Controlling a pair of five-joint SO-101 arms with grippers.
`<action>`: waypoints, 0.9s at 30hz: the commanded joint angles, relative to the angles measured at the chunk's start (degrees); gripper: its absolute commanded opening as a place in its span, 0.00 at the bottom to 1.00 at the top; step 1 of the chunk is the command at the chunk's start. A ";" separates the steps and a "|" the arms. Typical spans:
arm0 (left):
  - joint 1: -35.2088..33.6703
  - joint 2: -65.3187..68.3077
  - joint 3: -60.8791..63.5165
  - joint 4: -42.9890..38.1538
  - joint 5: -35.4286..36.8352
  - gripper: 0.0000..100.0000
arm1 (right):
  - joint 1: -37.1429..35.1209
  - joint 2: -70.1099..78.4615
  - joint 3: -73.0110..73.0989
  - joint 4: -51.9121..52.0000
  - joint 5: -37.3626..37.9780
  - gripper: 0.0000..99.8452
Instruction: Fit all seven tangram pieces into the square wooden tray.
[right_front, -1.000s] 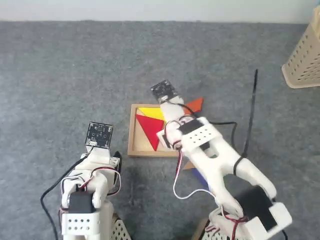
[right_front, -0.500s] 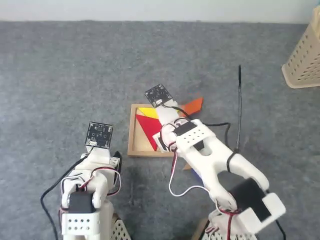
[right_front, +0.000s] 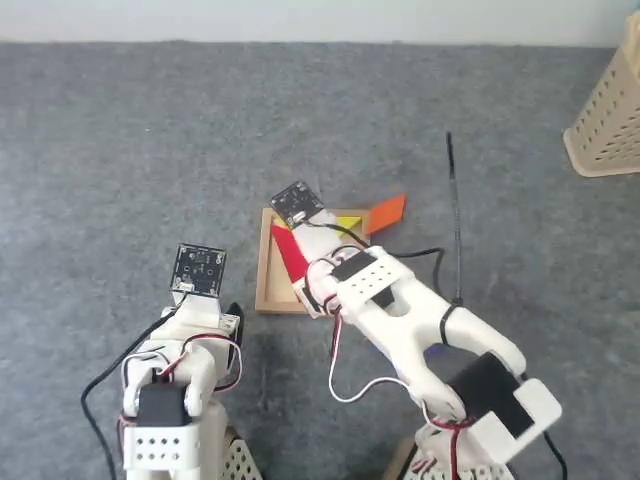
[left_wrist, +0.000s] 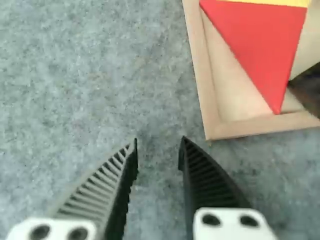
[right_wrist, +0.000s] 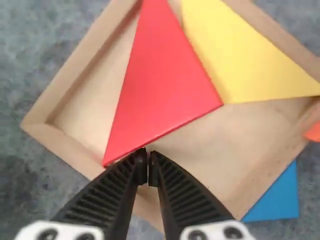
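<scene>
Pieces in the tray (right_front: 264, 272): two. Red triangle (right_wrist: 160, 85) and yellow triangle (right_wrist: 245, 60) lie flat, edge to edge along one side. The other part of the tray floor is bare wood. Tray sits mid-counter (right_front: 150, 130), ahead of the right arm (right_front: 400, 310).

Right wrist view gives the close detail. Right gripper (right_wrist: 147, 153) jaws are closed tip to tip with nothing between them. The tips sit right at the red triangle's edge, near one of its sharp corners; contact with the piece, can't tell. Same view has the blue piece (right_wrist: 275, 197) on the counter just outside the tray rim, plus a sliver of the orange piece (right_wrist: 314, 131) at the frame edge.

High view gives the layout. Right arm is stretched over the tray's near side and covers much of it. Orange piece lies at the tray's far right corner; on the rim or just beside it, can't tell. Black cable (right_front: 455, 220) runs along the counter right of the tray. Beige basket (right_front: 605, 110) is well apart at the far right edge.

Left wrist view: left gripper (left_wrist: 159, 144) jaws stand apart by a modest gap, holding nothing, above bare counter just short of a tray corner. The red triangle's tip points to the tray's near edge, right of that corner. High view puts the left arm (right_front: 180, 370) back by its base, apart from the tray.
</scene>
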 joint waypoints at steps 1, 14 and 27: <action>0.00 -0.88 -0.22 0.26 0.44 0.13 | -0.57 -0.66 -0.53 -1.19 1.05 0.01; 0.00 -0.88 -0.22 0.26 0.44 0.13 | -1.01 -0.57 -0.35 -4.00 0.62 0.01; 0.00 -0.88 -0.22 0.26 0.44 0.13 | -4.35 -1.27 -0.26 -6.20 1.05 0.01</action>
